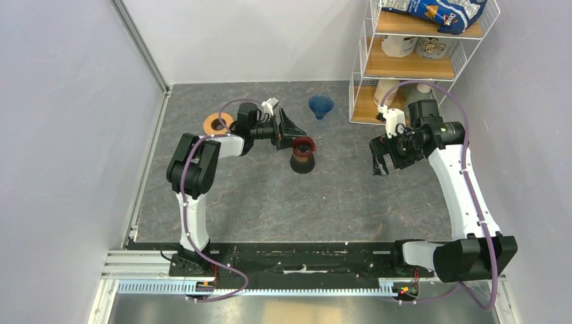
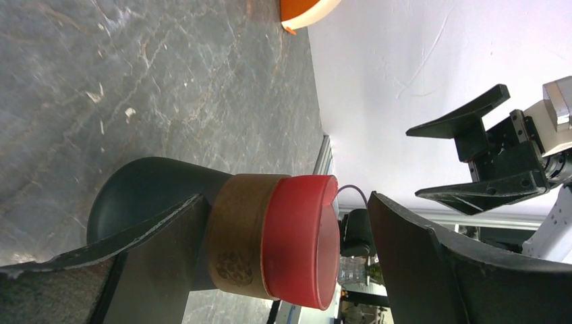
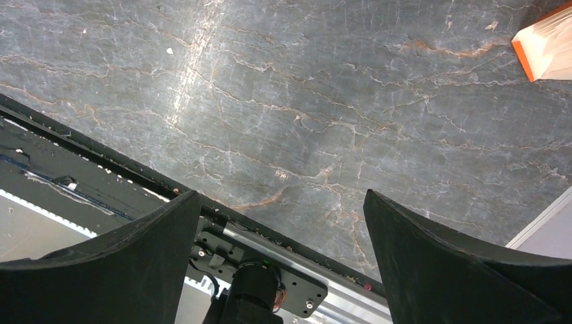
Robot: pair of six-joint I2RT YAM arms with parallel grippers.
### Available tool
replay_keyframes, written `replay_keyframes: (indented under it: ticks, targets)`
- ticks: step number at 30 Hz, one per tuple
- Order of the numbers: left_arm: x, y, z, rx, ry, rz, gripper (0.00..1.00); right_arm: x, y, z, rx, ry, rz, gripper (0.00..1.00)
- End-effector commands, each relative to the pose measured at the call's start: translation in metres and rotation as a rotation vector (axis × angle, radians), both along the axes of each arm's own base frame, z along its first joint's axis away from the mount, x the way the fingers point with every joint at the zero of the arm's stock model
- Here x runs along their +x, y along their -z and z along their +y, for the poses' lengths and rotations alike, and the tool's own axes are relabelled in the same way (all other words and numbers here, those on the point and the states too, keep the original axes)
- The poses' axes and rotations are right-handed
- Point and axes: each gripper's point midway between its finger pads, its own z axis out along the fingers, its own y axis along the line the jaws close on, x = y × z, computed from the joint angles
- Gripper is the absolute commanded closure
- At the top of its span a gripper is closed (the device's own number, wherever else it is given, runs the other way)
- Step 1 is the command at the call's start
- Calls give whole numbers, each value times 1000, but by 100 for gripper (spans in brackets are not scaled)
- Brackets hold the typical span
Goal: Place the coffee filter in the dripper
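The dark-blue ribbed dripper [image 1: 321, 105] stands on the table at the back, right of centre. The coffee filter is at the top right edge of the right wrist view. My left gripper [image 1: 291, 135] is open. In the left wrist view [image 2: 287, 197] its jaws stand either side of the dark red-and-black flared vessel [image 2: 283, 243], with a gap at the red rim. That vessel [image 1: 303, 154] stands mid-table. My right gripper [image 1: 380, 162] is open and empty, right of the vessel and well in front of the dripper. In the right wrist view [image 3: 281, 192] it hangs over bare table.
A flat orange ring [image 1: 218, 123] lies at the back left. A wire shelf rack [image 1: 411, 61] with bags and jars stands at the back right. The base rail [image 1: 290, 260] runs along the near edge.
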Motion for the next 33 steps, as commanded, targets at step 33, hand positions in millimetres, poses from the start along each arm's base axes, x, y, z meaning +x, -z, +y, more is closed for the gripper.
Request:
replay_keyframes:
  ticks: [33]
  targets:
    - [-109,-16,-39,14,125,-24,3,-31,-2,12,64,-65,-26,1]
